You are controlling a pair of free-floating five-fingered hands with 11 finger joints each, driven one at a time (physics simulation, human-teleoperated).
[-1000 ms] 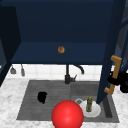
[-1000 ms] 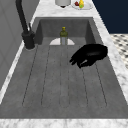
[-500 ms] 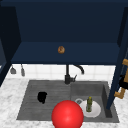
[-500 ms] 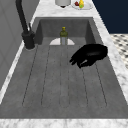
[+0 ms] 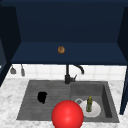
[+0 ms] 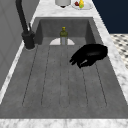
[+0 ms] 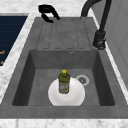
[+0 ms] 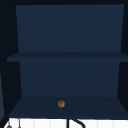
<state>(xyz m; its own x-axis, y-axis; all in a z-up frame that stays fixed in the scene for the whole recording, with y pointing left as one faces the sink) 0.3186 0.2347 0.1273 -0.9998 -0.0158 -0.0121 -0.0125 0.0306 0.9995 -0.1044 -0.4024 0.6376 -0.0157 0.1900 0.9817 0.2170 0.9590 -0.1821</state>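
- While the left hand (image 5: 42,97) hangs just above the ribbed drainboard (image 5: 30,105), I see its fingers loosely bent and a little spread, closed on nothing; in the left side view the same hand (image 6: 88,55) sits over the far right part of the drainboard (image 6: 50,82), apart from everything else
- nearest to it stands the green bottle (image 5: 89,103) with the yellow cap; it is upright on the white plate (image 5: 96,112) down in the basin, off to the hand's right and lower than the hand; its long axis runs straight up and down
- from the left side the fingers point roughly toward the wall side where the faucet (image 6: 25,25) rises, not toward the bottle (image 6: 63,35); the bottle lies sideways from them, past the step where the drainboard drops into the basin
- from the right side the bottle (image 7: 64,82) stands mid-plate (image 7: 75,97), the drain just beside it; the hand (image 7: 47,11) arches over the far corner of the drainboard (image 7: 65,32), well apart from it
- a red ball (image 5: 67,115) sits low in the front view; a small brown thing (image 5: 61,49) rests on the shelf above
- against the earlier frames the hand has not shifted, nor have the bottle and plate; a dark shape with an orange streak at the right edge of the front view has gone
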